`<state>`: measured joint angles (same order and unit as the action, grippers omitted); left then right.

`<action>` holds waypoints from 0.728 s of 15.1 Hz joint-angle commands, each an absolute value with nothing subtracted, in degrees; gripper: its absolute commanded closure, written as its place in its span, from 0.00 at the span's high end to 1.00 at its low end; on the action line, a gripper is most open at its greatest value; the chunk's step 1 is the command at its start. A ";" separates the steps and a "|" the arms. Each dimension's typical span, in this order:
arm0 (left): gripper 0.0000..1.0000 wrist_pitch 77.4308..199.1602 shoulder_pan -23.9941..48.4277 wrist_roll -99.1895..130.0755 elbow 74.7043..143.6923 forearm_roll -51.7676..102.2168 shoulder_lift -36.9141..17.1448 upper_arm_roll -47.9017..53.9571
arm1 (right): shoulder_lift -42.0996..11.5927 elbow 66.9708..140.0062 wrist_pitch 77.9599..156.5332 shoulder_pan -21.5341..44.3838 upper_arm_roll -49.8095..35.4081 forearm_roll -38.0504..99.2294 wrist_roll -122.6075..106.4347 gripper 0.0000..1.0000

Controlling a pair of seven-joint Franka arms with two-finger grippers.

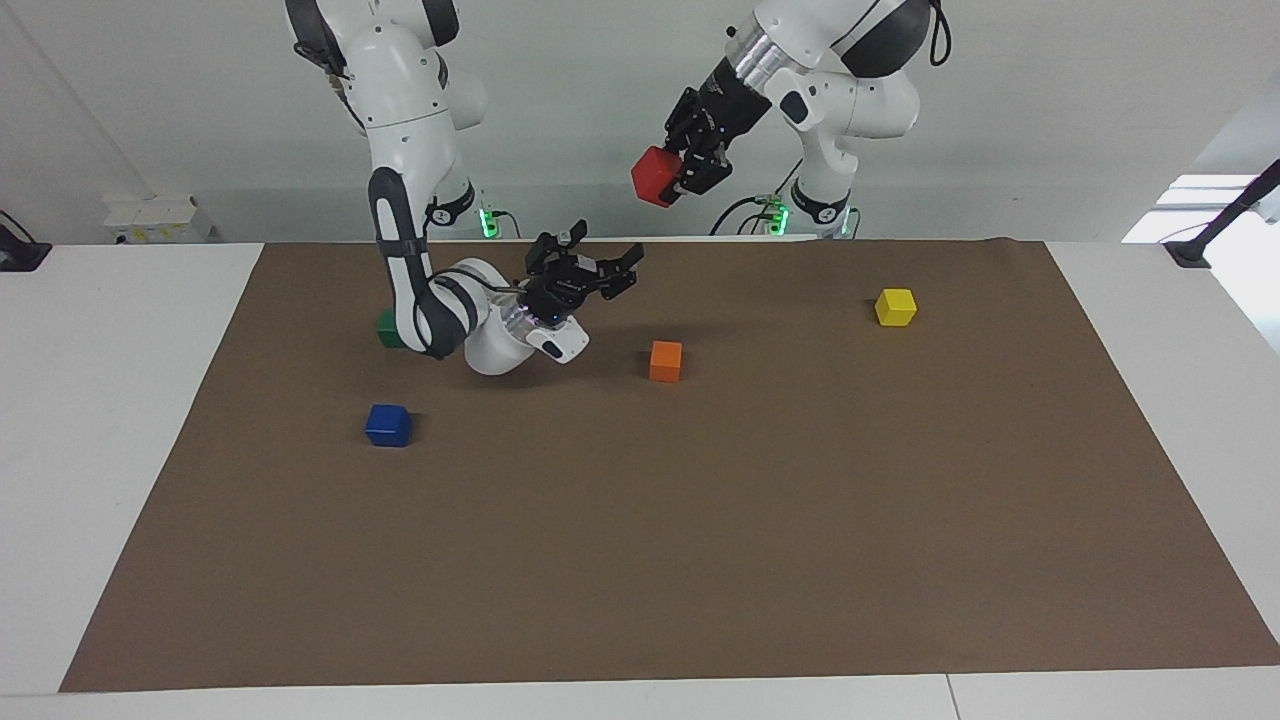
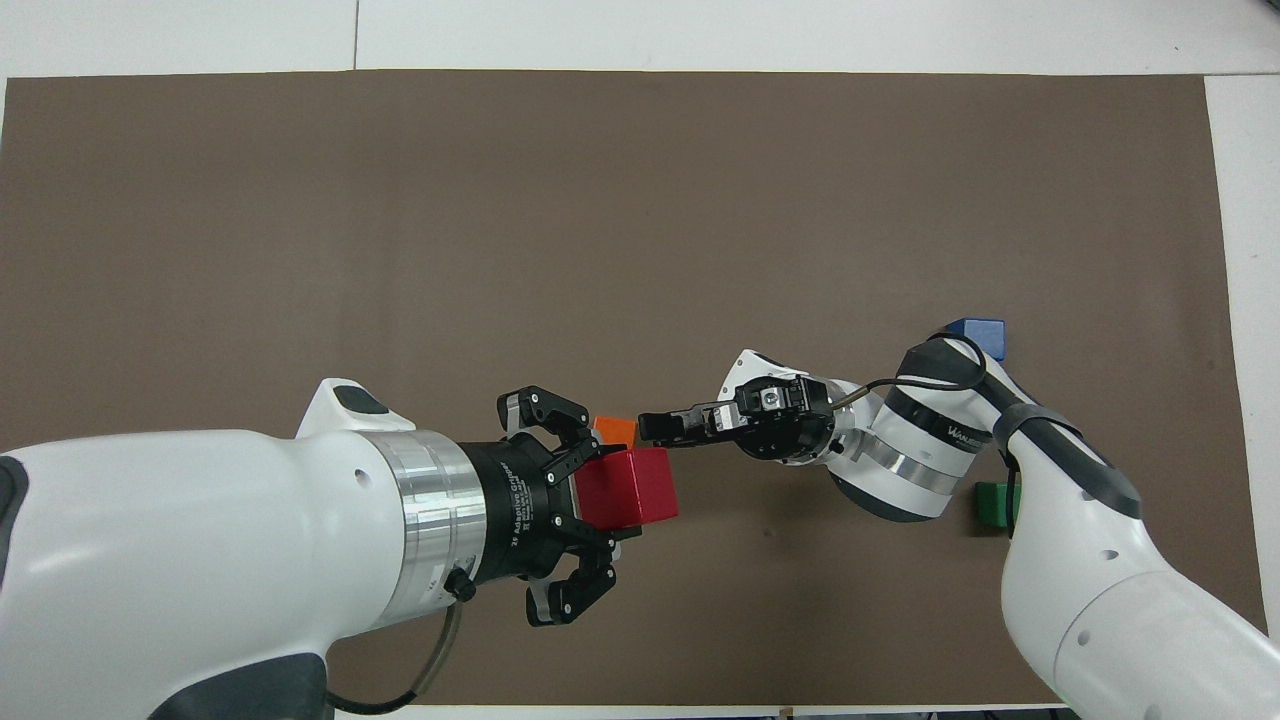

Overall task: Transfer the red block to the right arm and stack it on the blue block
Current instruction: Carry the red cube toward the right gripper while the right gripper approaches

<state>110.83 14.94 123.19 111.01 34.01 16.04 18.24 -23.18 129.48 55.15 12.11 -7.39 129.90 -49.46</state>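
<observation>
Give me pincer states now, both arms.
Left pincer: shut on the red block, raised in the air.
Right pincer: open, holding nothing, high over the brown mat.

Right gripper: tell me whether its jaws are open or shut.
Open. In the facing view the right gripper shows its two black fingers spread apart with nothing between them, held up over the brown mat, clear of the small red cube.

Looks like a robotics lab: 2 white Kinova arms (image 1: pixel 410 150) mounted at a white table (image 1: pixel 120 420), a brown mat (image 1: pixel 700 520) spread across it, small coloured cubes (image 1: pixel 895 307) scattered as test pieces, bare white walls, cables and green status lights at the bases.
</observation>
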 commanded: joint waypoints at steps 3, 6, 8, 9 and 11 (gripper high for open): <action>0.00 111.79 11.17 123.84 114.25 32.96 18.46 17.67 | -23.56 129.11 55.64 15.47 -7.47 130.96 -53.79 1.00; 0.00 111.88 10.81 123.93 114.70 32.96 18.63 17.67 | -23.47 129.11 55.72 16.00 -7.47 130.96 -53.88 1.00; 0.00 111.97 10.90 123.84 115.83 32.96 19.24 17.67 | -23.38 129.11 55.72 15.91 -7.47 130.96 -53.88 1.00; 0.00 112.23 11.07 123.75 116.62 32.96 19.60 17.67 | -23.38 129.11 55.81 15.82 -7.38 130.87 -53.79 1.00; 0.00 112.67 11.51 123.66 117.68 32.96 20.30 17.75 | -23.38 129.02 56.16 15.73 -7.38 130.78 -53.79 1.00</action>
